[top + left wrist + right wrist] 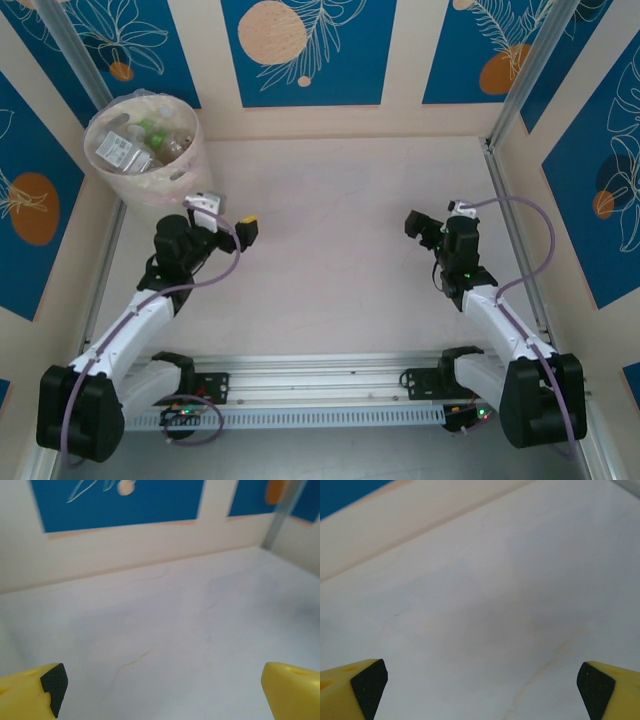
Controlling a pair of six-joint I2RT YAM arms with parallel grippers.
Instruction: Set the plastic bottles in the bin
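The bin (186,168), a round cream-white bucket with a clear liner, stands in the far left corner of the table. Several plastic bottles (150,140) lie inside it, with white, green and brownish labels. My left gripper (246,230) hangs to the right of the bin and a little nearer. It is open, its yellow fingers (30,692) spread wide over bare table, and nothing is between them (162,692). My right gripper (418,224) is over the right half of the table, also open and empty (482,687), with its black pads (367,682) far apart.
The pale marbled table (340,240) is walled in by cream panels with blue floral prints (305,50). Metal posts (520,90) stand at the far corners. A rail with both arm bases (320,385) runs along the near edge.
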